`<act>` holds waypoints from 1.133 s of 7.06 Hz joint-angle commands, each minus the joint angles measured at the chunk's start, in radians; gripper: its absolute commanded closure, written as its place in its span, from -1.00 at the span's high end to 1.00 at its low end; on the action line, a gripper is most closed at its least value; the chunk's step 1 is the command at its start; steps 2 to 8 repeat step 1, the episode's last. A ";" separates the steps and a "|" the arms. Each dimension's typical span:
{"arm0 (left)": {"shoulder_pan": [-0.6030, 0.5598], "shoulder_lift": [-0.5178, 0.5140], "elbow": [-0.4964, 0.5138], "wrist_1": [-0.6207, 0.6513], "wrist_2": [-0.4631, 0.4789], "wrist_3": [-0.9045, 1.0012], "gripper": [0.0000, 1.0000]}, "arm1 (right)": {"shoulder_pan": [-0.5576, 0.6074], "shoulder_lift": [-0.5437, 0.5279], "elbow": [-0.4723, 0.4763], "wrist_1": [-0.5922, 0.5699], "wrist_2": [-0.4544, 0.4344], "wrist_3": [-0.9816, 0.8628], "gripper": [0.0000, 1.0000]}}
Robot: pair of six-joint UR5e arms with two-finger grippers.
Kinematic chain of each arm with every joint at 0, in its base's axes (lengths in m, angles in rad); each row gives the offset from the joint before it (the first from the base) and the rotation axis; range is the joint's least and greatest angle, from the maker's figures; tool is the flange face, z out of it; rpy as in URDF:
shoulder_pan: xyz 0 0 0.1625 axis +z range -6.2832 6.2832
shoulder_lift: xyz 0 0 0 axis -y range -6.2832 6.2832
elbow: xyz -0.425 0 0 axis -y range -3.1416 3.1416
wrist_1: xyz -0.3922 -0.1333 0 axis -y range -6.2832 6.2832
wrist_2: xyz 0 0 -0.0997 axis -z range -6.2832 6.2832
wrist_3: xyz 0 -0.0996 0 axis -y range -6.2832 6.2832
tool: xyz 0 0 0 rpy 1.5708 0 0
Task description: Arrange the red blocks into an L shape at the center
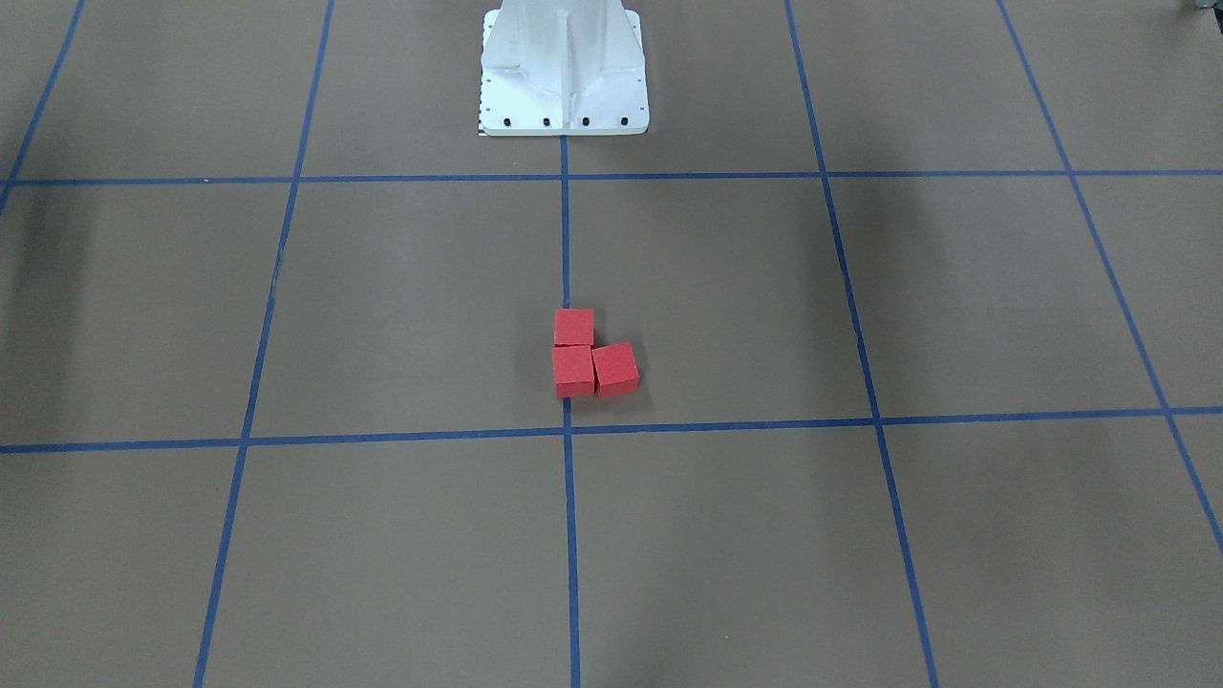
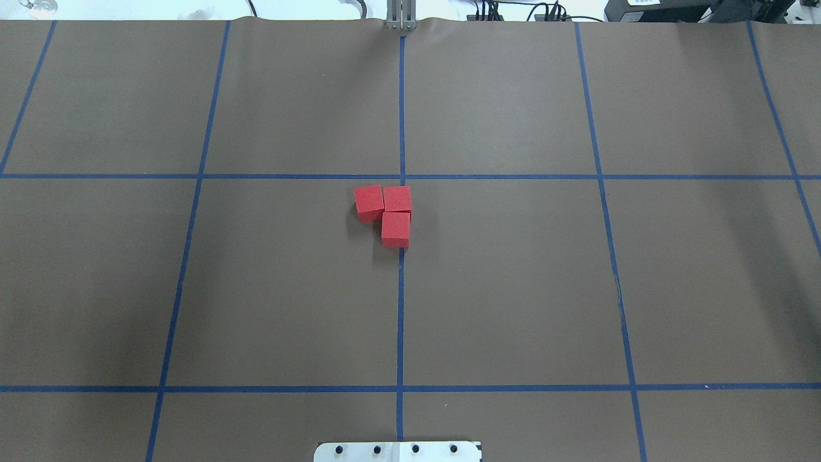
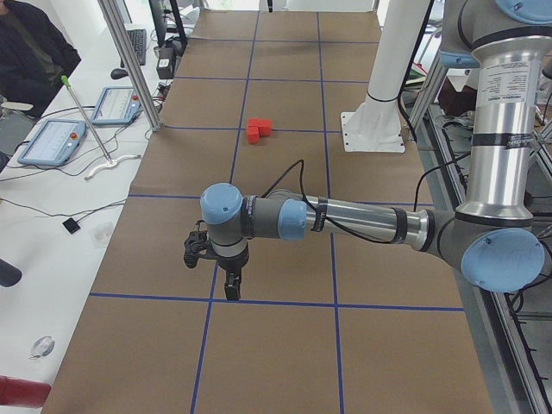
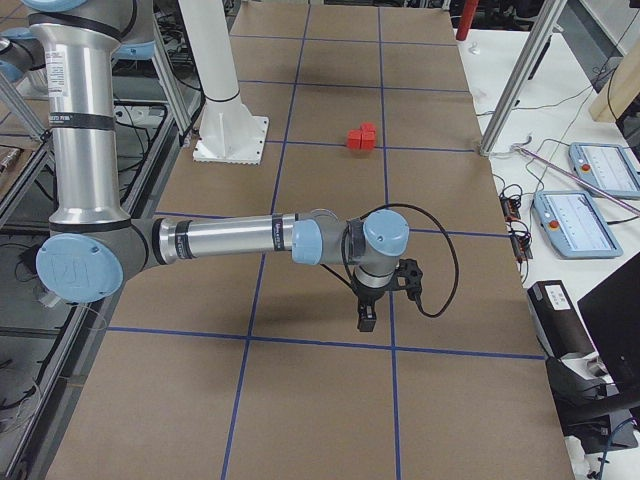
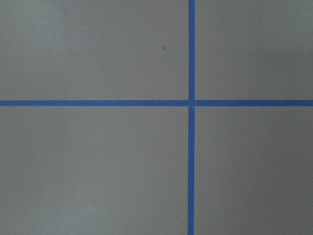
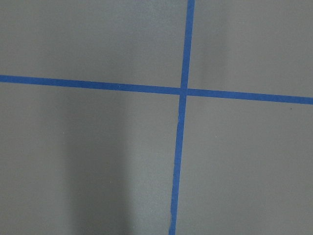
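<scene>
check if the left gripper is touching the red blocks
Apart. The exterior left view shows the left gripper over bare floor, far from the red blocks.

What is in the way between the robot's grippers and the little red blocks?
Nothing that shows. Only brown matte floor with blue tape lines lies between the three small red cubes and the left gripper or the right gripper.

the left arm (image 3: 362,222) and right arm (image 4: 225,240) are silver tubes with grey joints and pale blue caps (image 3: 222,203). a black cable (image 4: 455,262) loops beside each forearm. the white base (image 1: 564,76) shows black screws (image 1: 547,122).
</scene>
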 commanded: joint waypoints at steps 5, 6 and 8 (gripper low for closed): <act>-0.004 0.027 -0.009 0.028 -0.008 0.013 1.00 | 0.000 0.000 0.000 0.000 0.002 -0.001 1.00; -0.004 0.027 -0.009 0.028 -0.008 0.013 1.00 | 0.000 0.000 0.000 0.000 0.002 -0.001 1.00; -0.004 0.027 -0.009 0.028 -0.008 0.013 1.00 | 0.000 0.000 0.000 0.000 0.002 -0.001 1.00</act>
